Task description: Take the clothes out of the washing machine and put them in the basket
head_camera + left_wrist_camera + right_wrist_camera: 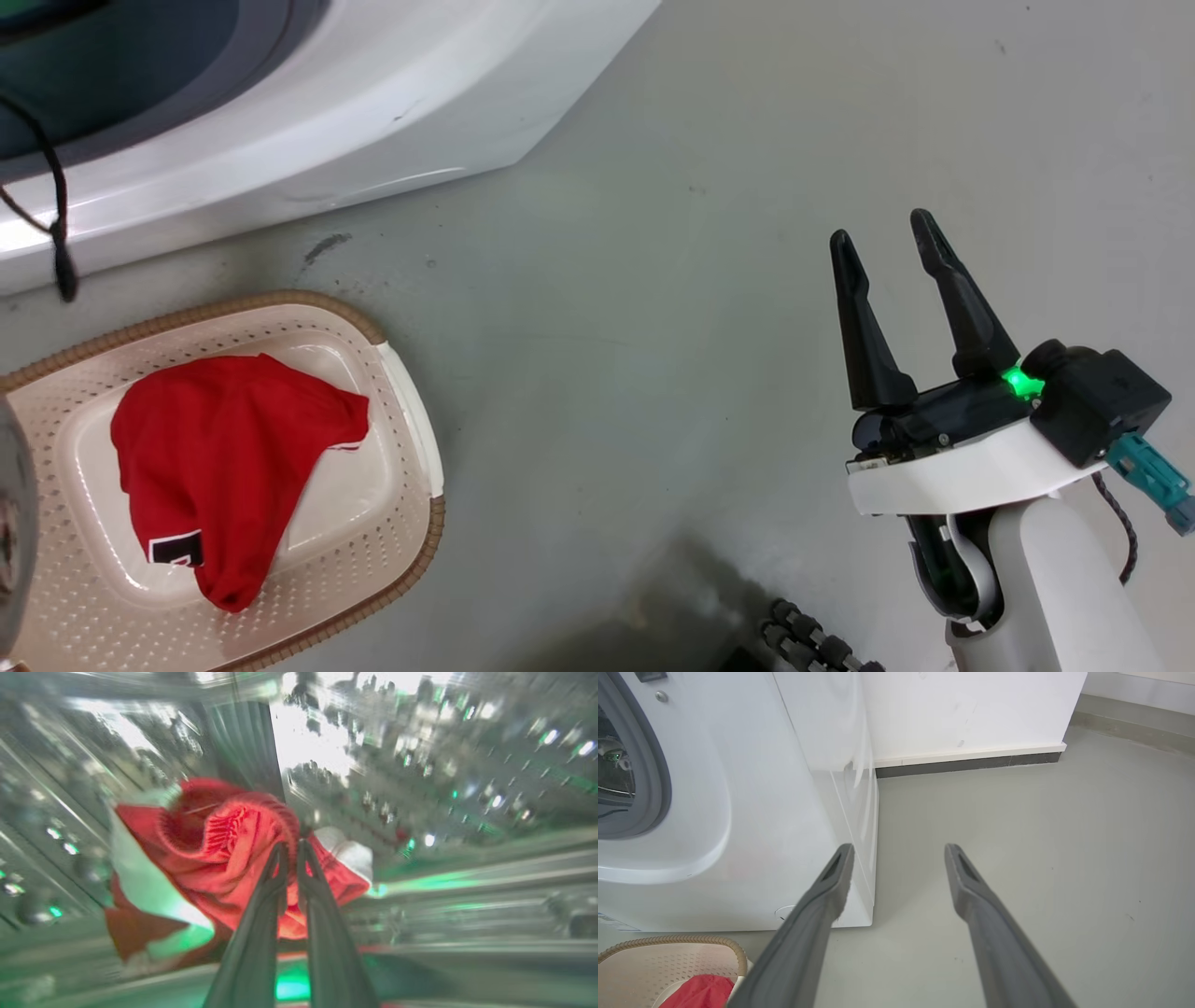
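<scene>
Red soft fabric garment with white patches (224, 858) lies in the shiny perforated steel drum (467, 765) of the large white front-loading washing machine (373, 93), my left gripper (290, 844) clenched on its folds. A second red garment (224, 448) rests in the low cream-white plastic basket with a brown woven-look rim (280, 299). My right gripper (881, 229) hangs released above the grey floor (653, 327).

No lettering is legible anywhere (the black patch (175, 549) on the clothes (224, 457) is unreadable).
</scene>
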Controlling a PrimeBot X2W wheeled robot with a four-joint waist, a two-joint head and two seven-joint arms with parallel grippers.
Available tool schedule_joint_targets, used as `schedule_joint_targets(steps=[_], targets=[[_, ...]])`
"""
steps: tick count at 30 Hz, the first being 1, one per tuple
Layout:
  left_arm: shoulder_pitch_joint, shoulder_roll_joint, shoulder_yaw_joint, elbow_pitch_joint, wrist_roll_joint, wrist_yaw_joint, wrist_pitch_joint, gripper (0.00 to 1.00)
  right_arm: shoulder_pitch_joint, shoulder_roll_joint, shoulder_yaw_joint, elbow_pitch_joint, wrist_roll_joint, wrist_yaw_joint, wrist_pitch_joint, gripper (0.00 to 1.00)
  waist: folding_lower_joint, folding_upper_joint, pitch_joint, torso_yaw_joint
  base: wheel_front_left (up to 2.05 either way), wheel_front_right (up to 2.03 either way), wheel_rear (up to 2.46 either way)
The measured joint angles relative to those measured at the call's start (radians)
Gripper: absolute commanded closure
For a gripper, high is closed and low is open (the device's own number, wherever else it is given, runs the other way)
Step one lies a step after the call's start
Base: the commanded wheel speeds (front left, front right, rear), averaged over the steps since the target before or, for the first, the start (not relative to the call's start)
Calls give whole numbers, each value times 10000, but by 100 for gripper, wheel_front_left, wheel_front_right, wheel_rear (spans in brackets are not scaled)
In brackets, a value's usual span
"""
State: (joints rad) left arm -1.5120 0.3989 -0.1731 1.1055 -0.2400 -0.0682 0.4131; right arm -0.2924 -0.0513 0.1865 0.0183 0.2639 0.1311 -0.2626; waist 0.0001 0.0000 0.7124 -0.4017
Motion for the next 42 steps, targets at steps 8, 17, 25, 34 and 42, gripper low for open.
schedule_joint_targets(steps=[8,17,25,34,42], targets=[[1604,-215,-54,-920,82,368,-3568,100,27,4,-301,224,-397,0,-4,0,0,1,-859,348,0,0,0],[4189,-522,-90,-1517,90,788,-6606,100,696,10,-525,813,-815,0,-6,0,-1,0,-2687,911,0,0,0],[6772,-953,531,-3657,-393,871,-6750,100,1385,8,-719,890,-1047,0,255,0,-2,0,-4216,1404,0,0,0],[9341,-1444,1060,-7037,-416,895,-6761,100,2017,4,-938,579,-1070,0,573,0,-4,0,-5413,2155,0,0,0],[10767,-1896,924,-9791,-190,993,-6761,100,2218,6,-1043,347,-1070,-2,757,0,-3,0,-5858,2938,0,0,0]])
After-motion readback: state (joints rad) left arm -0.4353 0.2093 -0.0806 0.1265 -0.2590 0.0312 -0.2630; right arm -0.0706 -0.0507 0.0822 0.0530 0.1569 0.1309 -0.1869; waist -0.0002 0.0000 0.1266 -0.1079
